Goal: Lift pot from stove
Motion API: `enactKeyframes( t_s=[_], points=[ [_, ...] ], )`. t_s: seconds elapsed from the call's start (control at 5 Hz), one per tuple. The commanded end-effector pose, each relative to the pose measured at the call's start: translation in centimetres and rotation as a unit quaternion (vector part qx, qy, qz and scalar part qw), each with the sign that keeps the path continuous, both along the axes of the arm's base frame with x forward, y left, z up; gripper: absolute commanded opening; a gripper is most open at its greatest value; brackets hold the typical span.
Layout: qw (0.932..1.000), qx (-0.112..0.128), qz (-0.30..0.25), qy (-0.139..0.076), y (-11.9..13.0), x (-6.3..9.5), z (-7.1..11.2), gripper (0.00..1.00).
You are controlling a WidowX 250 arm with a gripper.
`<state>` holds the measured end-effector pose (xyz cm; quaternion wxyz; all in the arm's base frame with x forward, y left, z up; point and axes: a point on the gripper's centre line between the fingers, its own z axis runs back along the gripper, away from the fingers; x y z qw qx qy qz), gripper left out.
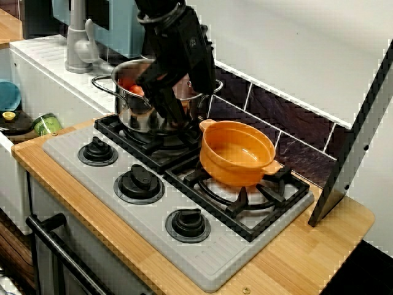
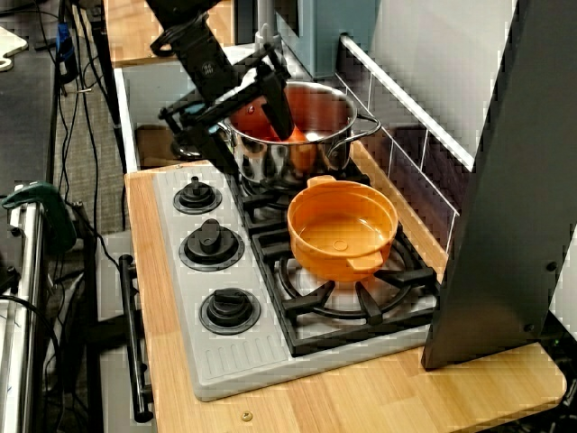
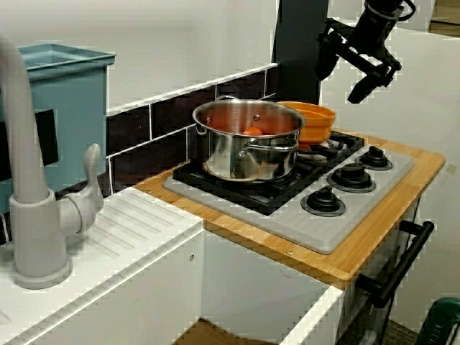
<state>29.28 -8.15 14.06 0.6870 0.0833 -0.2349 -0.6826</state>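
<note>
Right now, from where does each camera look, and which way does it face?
Front-corner view: looks down across the grey toy stove; black tool before the steel pot.
Knob-side high view: down on the small orange pot; tool open, empty.
Sink-side low view: along the counter past the faucet; tool hangs above.
All share both pots.

One view looks down from the front corner nearest the knobs, close to the stove (image 1: 184, 203), facing the tiled back wall. A second sits higher at the stove's far end and looks along the desk (image 2: 361, 397) toward the sink. The third stands low beside the faucet (image 3: 32, 215), looking back across the stove from the opposite end. All three share the steel pot (image 1: 147, 101), the orange pot (image 1: 236, 153) and the grates.
</note>
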Motion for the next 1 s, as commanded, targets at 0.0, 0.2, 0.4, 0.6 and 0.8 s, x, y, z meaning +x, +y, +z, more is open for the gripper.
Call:
enactKeyframes(
  t_s=[0.0,0.2,0.4,0.6,0.8],
  points=[
    [0.9989,0.010,-0.044,-0.015,-2.7,-0.6,-1.1,1.00],
    [0.9989,0.015,-0.042,-0.015,-2.6,-0.1,-1.6,1.00],
    [0.9992,0.012,-0.035,-0.015,-2.3,0.7,-1.6,1.00],
    [0.9995,0.008,-0.028,-0.010,-2.1,1.4,-1.6,1.00],
    [0.9997,0.008,-0.023,-0.007,-1.9,2.1,-1.7,1.00]
  ],
)
